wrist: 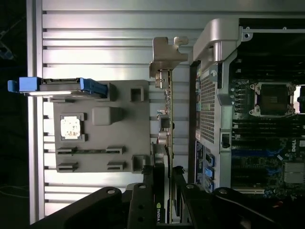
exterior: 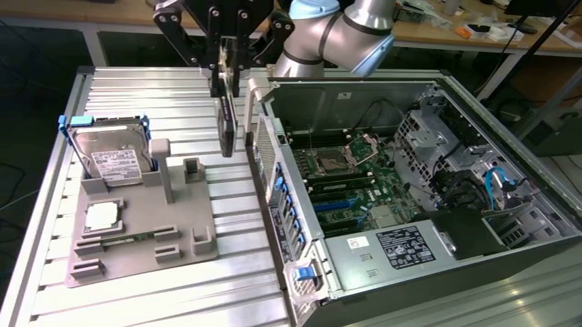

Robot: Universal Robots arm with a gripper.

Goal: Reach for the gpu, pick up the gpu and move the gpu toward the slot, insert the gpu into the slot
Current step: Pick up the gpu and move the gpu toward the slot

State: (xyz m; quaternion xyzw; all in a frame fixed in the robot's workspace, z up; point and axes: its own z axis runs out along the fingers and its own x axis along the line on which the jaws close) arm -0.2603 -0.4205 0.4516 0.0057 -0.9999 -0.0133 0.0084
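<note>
My gripper [exterior: 227,65] is shut on the gpu [exterior: 225,126], a thin dark card that hangs edge-down above the ribbed table, between the grey holder and the open computer case. In the wrist view the gpu [wrist: 167,119] appears edge-on with its silver bracket [wrist: 167,55] at the far end, and the gripper [wrist: 164,191] clamps its near end. The blue slot [exterior: 339,204] lies on the green motherboard inside the case, toward the exterior view's right of the card. The slot [wrist: 252,153] stands bare.
A grey holder [exterior: 136,231] on the table carries a hard drive in a blue caddy [exterior: 109,160] and a square processor chip [exterior: 102,216]. The case wall [exterior: 264,136] rises close beside the card. Inside are the processor socket [exterior: 332,161], cables and a power supply [exterior: 400,248].
</note>
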